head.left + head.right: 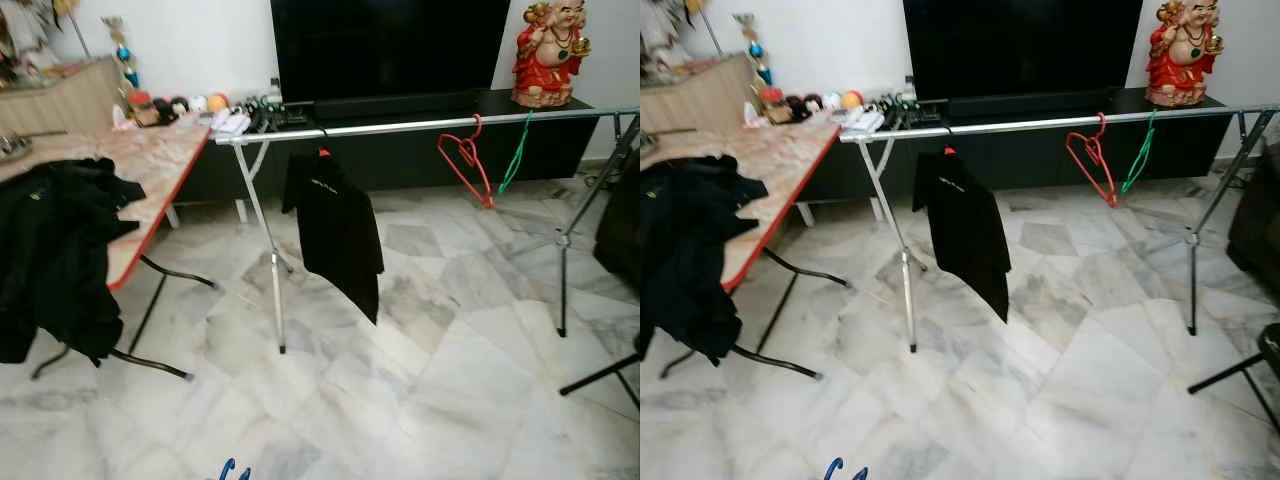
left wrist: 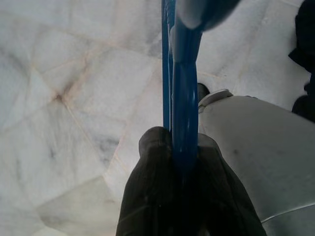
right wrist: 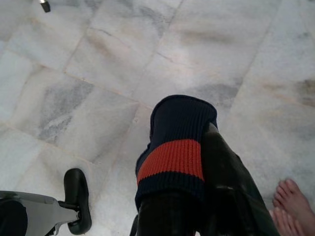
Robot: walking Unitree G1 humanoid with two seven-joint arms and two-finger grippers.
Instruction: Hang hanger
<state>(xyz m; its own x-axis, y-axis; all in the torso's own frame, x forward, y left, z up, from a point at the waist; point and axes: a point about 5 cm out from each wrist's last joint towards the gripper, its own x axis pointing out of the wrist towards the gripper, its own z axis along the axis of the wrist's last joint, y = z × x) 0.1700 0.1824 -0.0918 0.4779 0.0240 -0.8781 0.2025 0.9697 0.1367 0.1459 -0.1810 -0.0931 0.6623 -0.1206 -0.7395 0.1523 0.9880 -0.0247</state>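
**Blue hanger in left pincer, rail ahead and above**

Head views: marble floor [image 1: 400,380], dark TV console along the back wall. A metal rail [image 1: 420,127] on tripod legs runs crosswise ahead. On it hang a black shirt [image 1: 335,230], a red hanger [image 1: 465,160] and a green hanger [image 1: 515,155]. Bare rail lies between shirt and red hanger. To the left, a tabletop [image 1: 150,160] carries a heap of black clothes [image 1: 55,250]. The blue hanger's [image 1: 232,470] tip pokes in at the bottom edge, left of centre, well short of the rail.

Left wrist view: left pincer [image 2: 184,147] clamped on the blue hanger, whose wires run straight out along the fingers, over floor.

Right wrist view: right pincer [image 3: 197,123] low over floor, one finger in a navy-and-red knit sleeve; fingers look together, nothing held. A person's bare toes [image 3: 293,201] nearby.

Judgement: left arm does the job; hanger must travel up and forward, hook over the rail.
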